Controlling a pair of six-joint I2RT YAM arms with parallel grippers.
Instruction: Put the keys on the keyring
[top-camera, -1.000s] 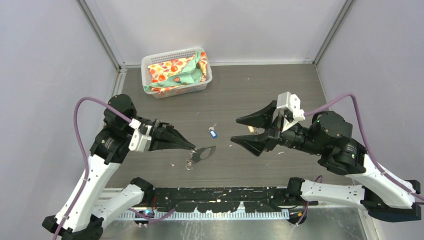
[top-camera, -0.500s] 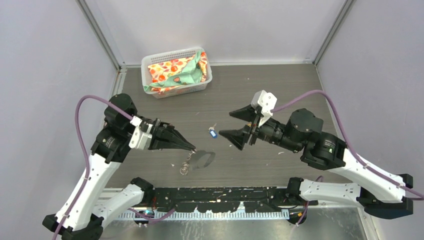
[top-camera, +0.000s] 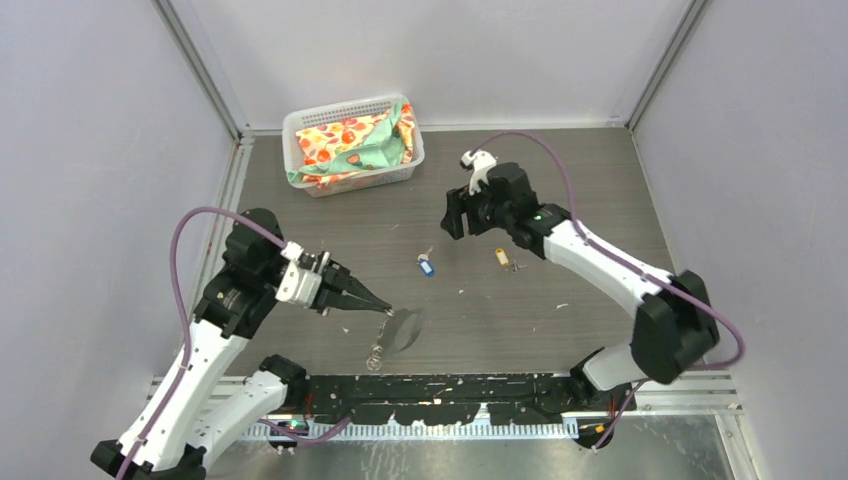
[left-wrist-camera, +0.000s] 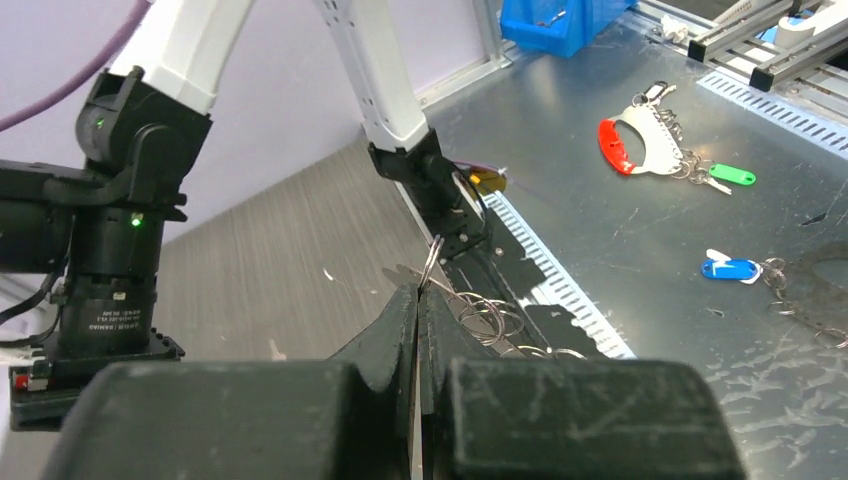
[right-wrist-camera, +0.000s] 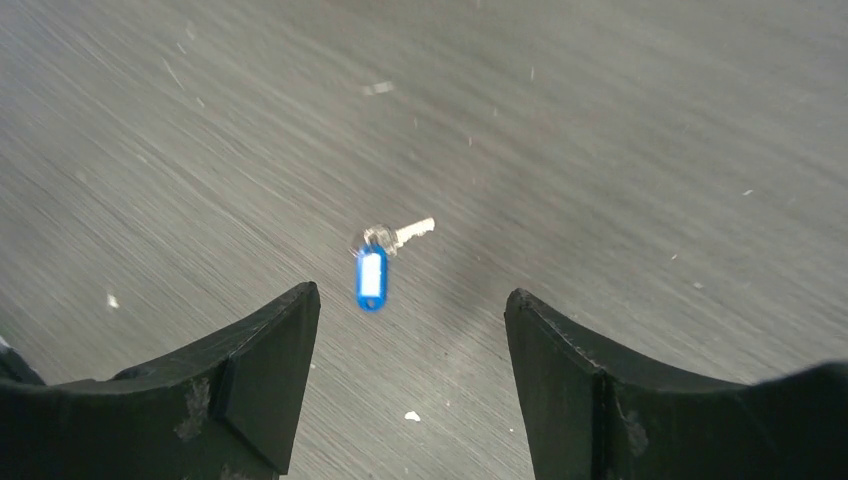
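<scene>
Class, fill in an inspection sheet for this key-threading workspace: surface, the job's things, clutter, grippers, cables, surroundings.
Surface: dark wood-grain table, with pale specks scattered over it.
Job's things: blue key and yellow key lie apart mid-table; keyring hangs from the left gripper.
Clutter: white basket holding a patterned cloth, in the far-left corner.
Grippers: left gripper shut on the keyring; right gripper has its jaws open above the blue key.
Cables: purple cable loops over the left arm, another over the right.
Surroundings: pale walls on three sides.
</scene>
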